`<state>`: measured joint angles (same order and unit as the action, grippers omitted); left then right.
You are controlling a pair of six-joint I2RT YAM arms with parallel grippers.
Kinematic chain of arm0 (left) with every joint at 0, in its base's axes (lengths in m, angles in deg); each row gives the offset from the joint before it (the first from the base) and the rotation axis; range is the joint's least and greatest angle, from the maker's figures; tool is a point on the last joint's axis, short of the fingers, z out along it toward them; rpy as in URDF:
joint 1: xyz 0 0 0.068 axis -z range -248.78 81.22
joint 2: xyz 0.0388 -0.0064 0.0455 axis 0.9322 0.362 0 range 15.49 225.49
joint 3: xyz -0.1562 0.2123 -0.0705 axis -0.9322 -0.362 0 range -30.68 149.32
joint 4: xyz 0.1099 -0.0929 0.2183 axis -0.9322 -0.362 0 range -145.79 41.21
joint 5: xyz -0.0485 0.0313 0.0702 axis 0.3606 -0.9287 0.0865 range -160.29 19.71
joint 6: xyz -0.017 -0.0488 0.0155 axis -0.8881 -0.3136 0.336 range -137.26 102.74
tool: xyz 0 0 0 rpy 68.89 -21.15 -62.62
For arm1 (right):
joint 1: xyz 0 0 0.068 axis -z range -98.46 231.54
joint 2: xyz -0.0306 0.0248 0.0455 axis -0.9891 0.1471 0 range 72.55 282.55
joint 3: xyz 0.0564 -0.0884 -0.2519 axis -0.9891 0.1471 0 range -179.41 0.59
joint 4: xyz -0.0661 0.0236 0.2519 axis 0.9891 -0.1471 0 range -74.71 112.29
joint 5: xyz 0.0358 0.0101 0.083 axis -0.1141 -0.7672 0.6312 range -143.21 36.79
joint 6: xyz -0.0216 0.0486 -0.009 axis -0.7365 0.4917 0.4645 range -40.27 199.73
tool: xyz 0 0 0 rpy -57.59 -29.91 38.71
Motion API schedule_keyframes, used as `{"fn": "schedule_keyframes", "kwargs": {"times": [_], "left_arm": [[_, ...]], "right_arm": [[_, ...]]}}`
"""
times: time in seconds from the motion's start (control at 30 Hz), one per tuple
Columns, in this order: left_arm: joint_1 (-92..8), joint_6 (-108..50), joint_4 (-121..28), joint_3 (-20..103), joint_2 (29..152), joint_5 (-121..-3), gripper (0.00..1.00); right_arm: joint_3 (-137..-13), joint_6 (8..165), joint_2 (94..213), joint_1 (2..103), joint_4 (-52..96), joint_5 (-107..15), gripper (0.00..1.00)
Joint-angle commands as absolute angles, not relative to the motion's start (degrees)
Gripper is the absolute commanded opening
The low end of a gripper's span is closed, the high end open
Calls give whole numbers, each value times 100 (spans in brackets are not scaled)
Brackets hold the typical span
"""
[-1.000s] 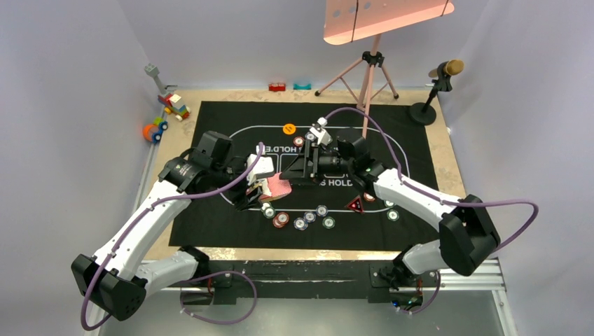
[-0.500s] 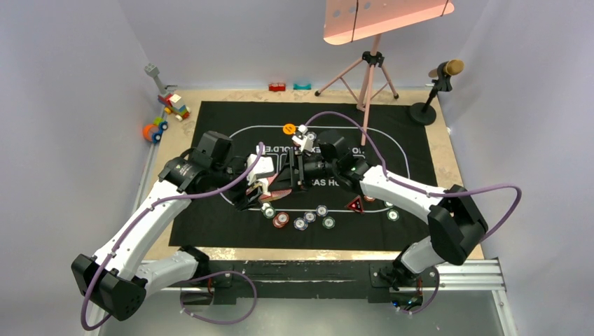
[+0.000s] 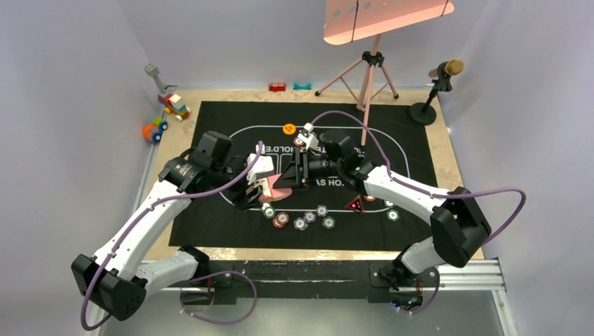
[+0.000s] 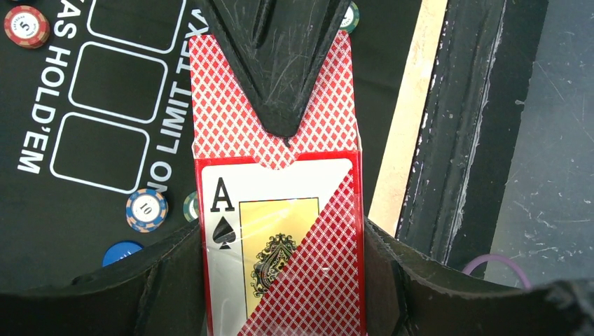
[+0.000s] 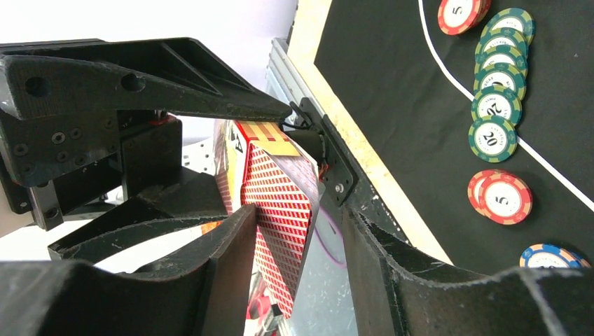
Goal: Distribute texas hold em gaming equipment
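Left wrist view: left end effector [image 4: 284, 294] clamps a red card box [image 4: 231, 210] with an ace of spades on its face, a red diamond-patterned lid flap [image 4: 231, 119] sticking up at its top. Only the right wrist view shows the right end effector [image 5: 298, 224] straddling that flap, jaws partly apart, gap on one side. Top view puts this above the black mat [image 3: 210, 140] mid-worktop [image 3: 448, 161], poker chips [image 3: 301, 222] nearer, orange button [image 3: 288, 129] farther.
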<state>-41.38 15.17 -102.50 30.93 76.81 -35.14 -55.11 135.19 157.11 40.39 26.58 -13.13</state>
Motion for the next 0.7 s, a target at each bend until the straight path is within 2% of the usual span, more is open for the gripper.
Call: {"fn": "schedule_keyframes", "kwargs": {"times": [0.0, 0.53, 0.6, 0.67], "left_arm": [[-4158, 1402, -9984, 3383, 7514, -3193, 43], [-4188, 1190, -9917, 3414, 7478, -3039, 35], [-4188, 1180, -9906, 3418, 7473, -3037, 34], [-4196, 1162, -9885, 3410, 7473, -3037, 34]], "right_arm": [[-5426, 13479, 15486, 4106, 2713, -1310, 49], [-5001, 13426, 15085, 4537, 2685, -1208, 42], [-4979, 13418, 15043, 4572, 2693, -1181, 44], [-4942, 13526, 14968, 4577, 2893, -1135, 54]]}}
